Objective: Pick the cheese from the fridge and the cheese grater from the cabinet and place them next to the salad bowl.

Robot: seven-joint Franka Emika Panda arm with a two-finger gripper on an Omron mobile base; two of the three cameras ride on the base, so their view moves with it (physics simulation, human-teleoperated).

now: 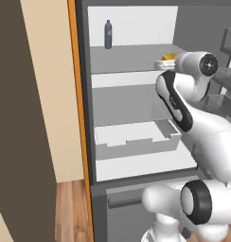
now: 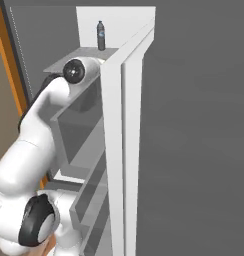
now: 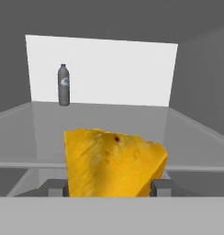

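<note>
The cheese (image 3: 114,166), a yellow-orange wedge, sits right in front of the hand camera between the two dark fingertips (image 3: 55,186). My gripper (image 3: 108,186) is shut on the cheese, one finger against each side. From the left base view a sliver of the cheese (image 1: 169,56) shows on the upper shelf of the open fridge (image 1: 84,94), just past the arm's wrist. The fridge door (image 2: 194,125) stands open at the right. The cheese grater, the cabinet and the salad bowl are out of view.
A dark bottle (image 1: 108,34) (image 3: 63,85) stands at the back left of the same shelf. Below it is a grey shelf and an open white drawer (image 1: 136,142). Door racks (image 1: 226,71) hang close on the arm's right. An orange wooden panel (image 1: 74,94) edges the fridge's left.
</note>
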